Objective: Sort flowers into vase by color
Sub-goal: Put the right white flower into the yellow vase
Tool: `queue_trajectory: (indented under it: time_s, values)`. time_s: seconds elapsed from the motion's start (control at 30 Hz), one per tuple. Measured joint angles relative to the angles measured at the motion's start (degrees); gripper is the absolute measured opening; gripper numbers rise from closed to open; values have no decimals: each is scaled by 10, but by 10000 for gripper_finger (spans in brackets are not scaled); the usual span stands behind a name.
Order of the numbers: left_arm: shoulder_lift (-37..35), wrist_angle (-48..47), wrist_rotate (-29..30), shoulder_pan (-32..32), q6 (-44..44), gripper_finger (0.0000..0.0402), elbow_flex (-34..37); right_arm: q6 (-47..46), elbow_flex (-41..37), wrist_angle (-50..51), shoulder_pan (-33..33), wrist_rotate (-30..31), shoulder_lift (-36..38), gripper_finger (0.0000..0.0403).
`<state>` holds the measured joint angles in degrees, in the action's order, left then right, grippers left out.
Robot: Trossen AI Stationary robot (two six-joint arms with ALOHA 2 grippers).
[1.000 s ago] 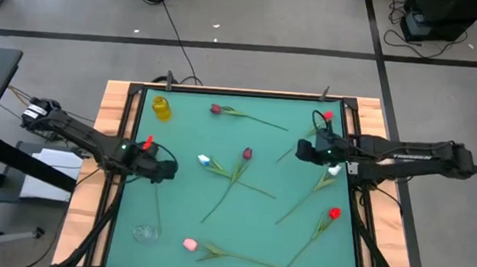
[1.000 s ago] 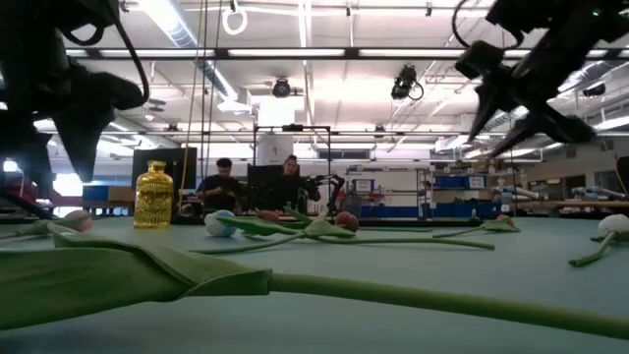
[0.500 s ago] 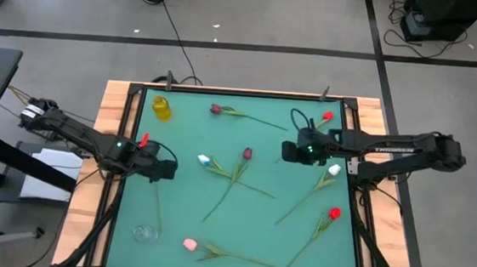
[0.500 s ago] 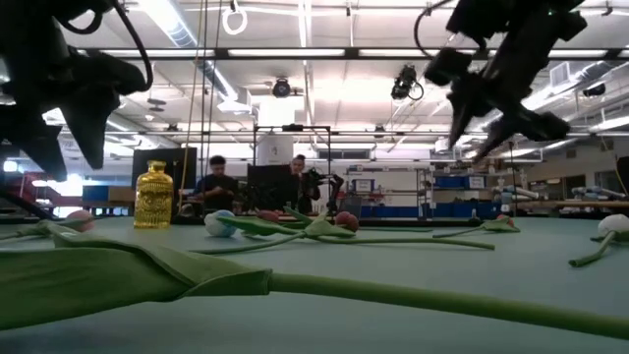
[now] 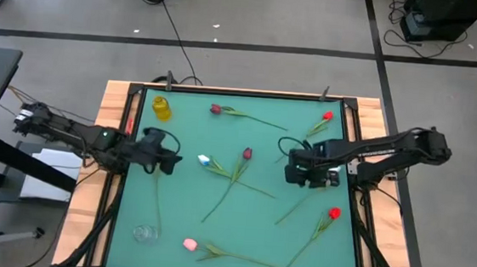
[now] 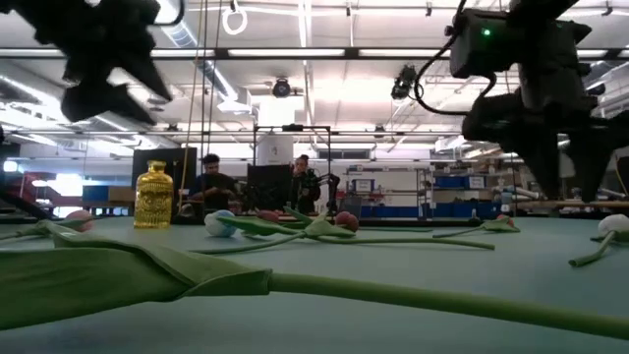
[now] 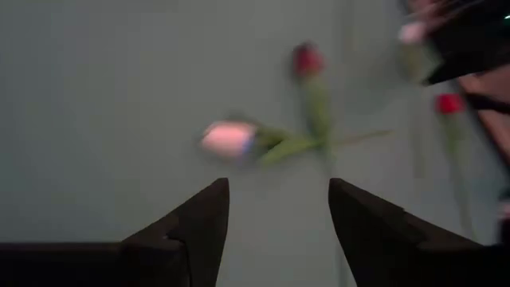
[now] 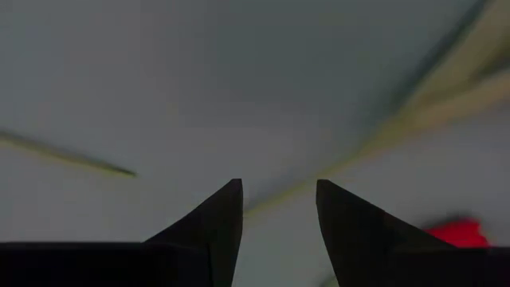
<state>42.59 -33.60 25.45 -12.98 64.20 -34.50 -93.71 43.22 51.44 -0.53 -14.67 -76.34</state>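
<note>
Several tulips lie flat on the green mat [image 5: 256, 229]: a white one [image 5: 204, 160], two maroon [image 5: 246, 154] [image 5: 216, 109], two red [image 5: 334, 214] [image 5: 328, 117] and a pink one [image 5: 189, 244]. My left gripper [image 5: 172, 158] hangs open above the mat's left side. It points at the white tulip [image 7: 229, 137] and holds nothing. My right gripper [image 5: 291, 173] is open right of centre, pointing steeply down over bare mat and green stems [image 8: 414, 104]. A red bud [image 8: 454, 233] lies beside it.
A yellow vase [image 5: 162, 108] stands at the far left corner, and a clear glass vase [image 5: 144, 233] near the front left. Black rails [image 5: 111, 123] border the mat. In the low view, people sit beyond the far edge [image 6: 211, 182].
My left gripper has risen and rolled, and now points more level toward the white tulip. My right gripper has gone toward the table's near edge, sunk, and tipped to point steeply down. Neither has taken hold of anything. The flowers have not moved.
</note>
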Motion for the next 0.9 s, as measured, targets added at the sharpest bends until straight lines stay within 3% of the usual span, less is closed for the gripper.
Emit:
queue_trajectory:
  time_s: [0.17,0.3,0.47,0.67,0.9]
  values:
    - [0,113,-3,28,-117,209,0,-59,0,48,-45,-2,-22,169]
    - [0,143,-25,54,-187,205,0,-118,0,40,-74,2,-30,169]
    - [0,189,-57,87,-236,194,0,-211,-34,27,-92,41,-31,169]
    - [-3,273,-103,133,-291,190,-1,-294,-73,-78,-114,107,-36,169]
    - [-3,296,-155,167,-312,189,-1,-336,-79,-83,-119,125,-63,151]
